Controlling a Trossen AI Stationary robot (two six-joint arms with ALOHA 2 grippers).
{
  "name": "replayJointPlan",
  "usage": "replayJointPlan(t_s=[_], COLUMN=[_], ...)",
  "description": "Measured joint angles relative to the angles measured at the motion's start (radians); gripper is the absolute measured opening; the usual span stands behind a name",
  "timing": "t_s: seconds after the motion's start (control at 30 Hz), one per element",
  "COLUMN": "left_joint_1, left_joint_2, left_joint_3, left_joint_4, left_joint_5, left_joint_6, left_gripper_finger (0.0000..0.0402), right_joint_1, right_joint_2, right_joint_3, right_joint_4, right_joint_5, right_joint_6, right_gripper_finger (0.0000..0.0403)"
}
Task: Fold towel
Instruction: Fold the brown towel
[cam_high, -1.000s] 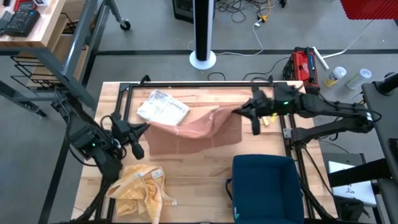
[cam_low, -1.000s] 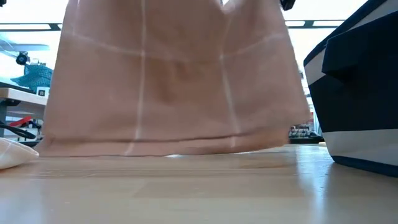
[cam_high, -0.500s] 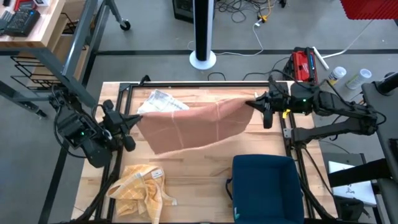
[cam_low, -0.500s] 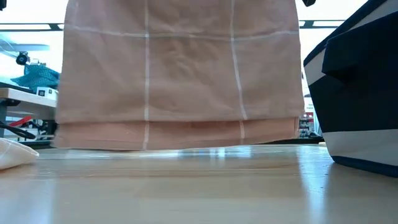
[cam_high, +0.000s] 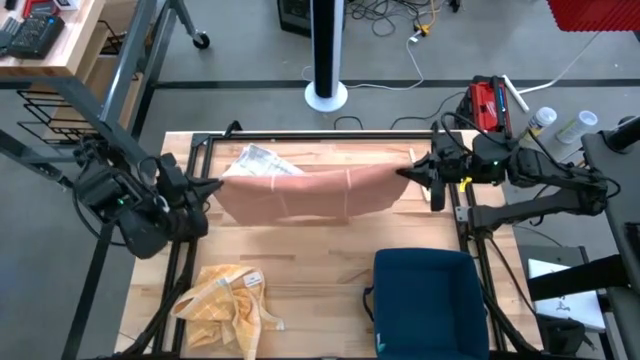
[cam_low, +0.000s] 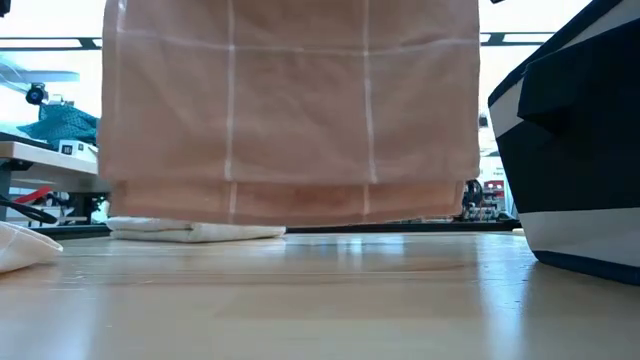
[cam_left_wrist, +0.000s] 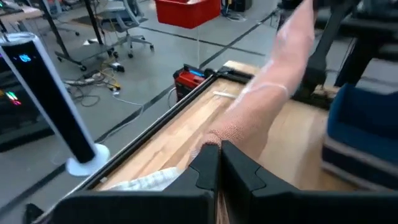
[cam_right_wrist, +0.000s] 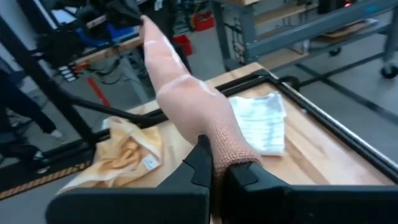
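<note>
the left gripper (cam_high: 205, 187) and right gripper (cam_high: 408, 172), each clamped on a corner, hold the pink towel (cam_high: 305, 193) stretched above the table (cam_high: 320, 270); a slipping pinch could drop one corner and spoil the fold.

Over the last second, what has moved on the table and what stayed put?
Both arms drew apart and rose: the left pincer moved outward to the left, the right pincer outward to the right, stretching the pink towel taut and lifting its lower edge clear of the table. Both pincers stay shut on the towel's corners. The white cloth, yellow cloth and blue bin stayed put.
</note>
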Motion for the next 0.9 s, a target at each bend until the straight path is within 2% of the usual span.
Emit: replayJointPlan(t_s=[0.17, 0.3, 0.47, 0.67, 0.77, 0.9], left_joint_1=[0.007, 0.06, 0.197, 0.418, 0.504, 0.591], left_joint_2=[-0.005, -0.026, -0.09, -0.125, -0.13, -0.122], left_joint_3=[0.077, 0.026, -0.14, -0.385, -0.464, -0.548], left_joint_4=[-0.001, 0.001, 0.0, 0.007, 0.03, 0.135], left_joint_5=[0.128, 0.135, 0.17, 0.218, 0.213, 0.178], left_joint_6=[0.011, -0.01, -0.106, -0.181, -0.144, -0.015], left_gripper_finger=[0.0, 0.0, 0.0, 0.0, 0.0, 0.0], right_joint_1=[0.035, 0.034, 0.034, 0.011, -0.03, -0.081], right_joint_2=[-0.016, -0.016, 0.052, 0.2, 0.288, 0.401], right_joint_3=[0.026, 0.028, -0.015, -0.038, -0.036, -0.035], right_joint_4=[-0.021, -0.119, -0.243, -0.232, -0.213, -0.171], right_joint_5=[0.005, 0.143, 0.309, 0.424, 0.437, 0.44], right_joint_6=[0.039, 0.096, 0.169, 0.119, 0.084, 0.038], right_gripper_finger=[0.0, 0.0, 0.0, 0.0, 0.0, 0.0])
